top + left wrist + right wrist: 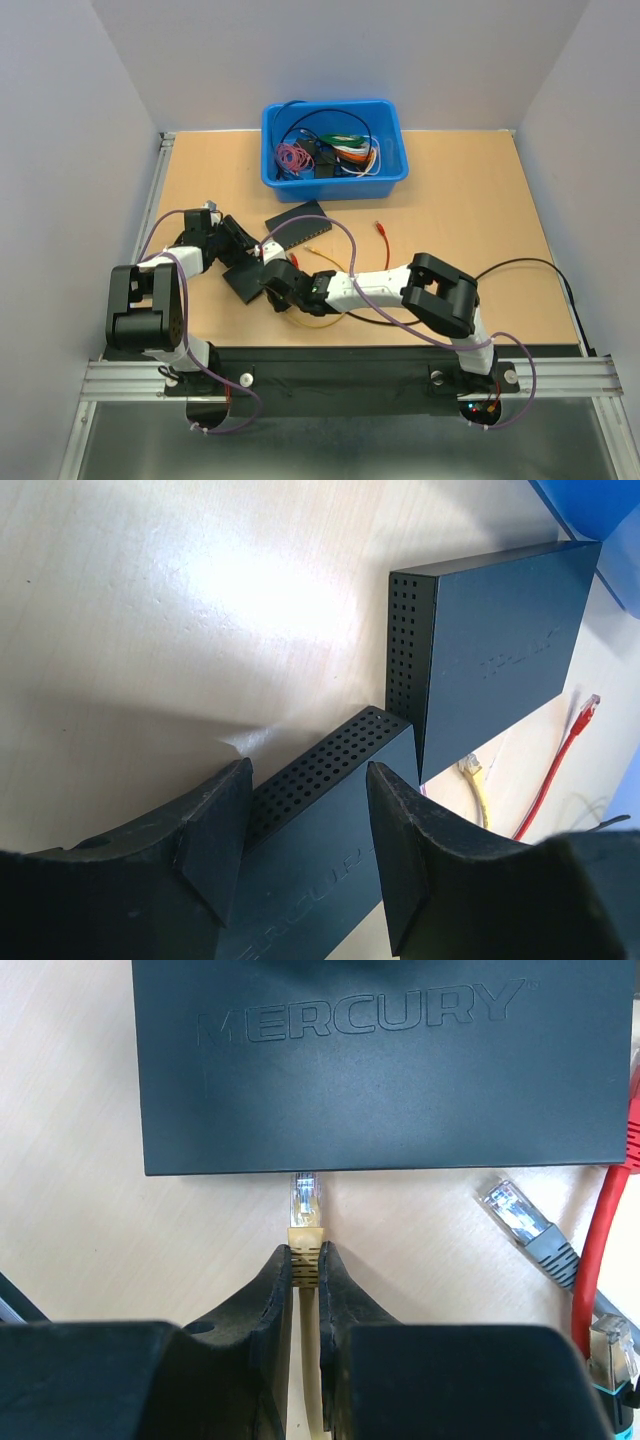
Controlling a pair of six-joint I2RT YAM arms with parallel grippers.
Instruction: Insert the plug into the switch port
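Yellow rubber is seen around the boot of the plug (305, 1200), which is clenched between the fingertips of the right pincer (305, 1255), low in the centre of the right wrist view. Its clear tip is laid against the near edge of the black switch (380, 1080) marked MERCURY, left of that edge's middle. The port face is hidden from above, so whether the tip has entered a port cannot be told. A grey-booted plug (520, 1218) and a red cable (605, 1230) are seen on the pale wooden counter (80, 1210) at the right of that frame, near the switch. In the left wrist view the same switch (315, 865) is grasped by the left pincer (308, 780), its perforated side seen between the fingers. Its far corner is seen meeting the perforated end of a second switch, right of centre. In the overhead view a blue bin (335, 185) of cables is placed at the top centre, well apart from both pincers.
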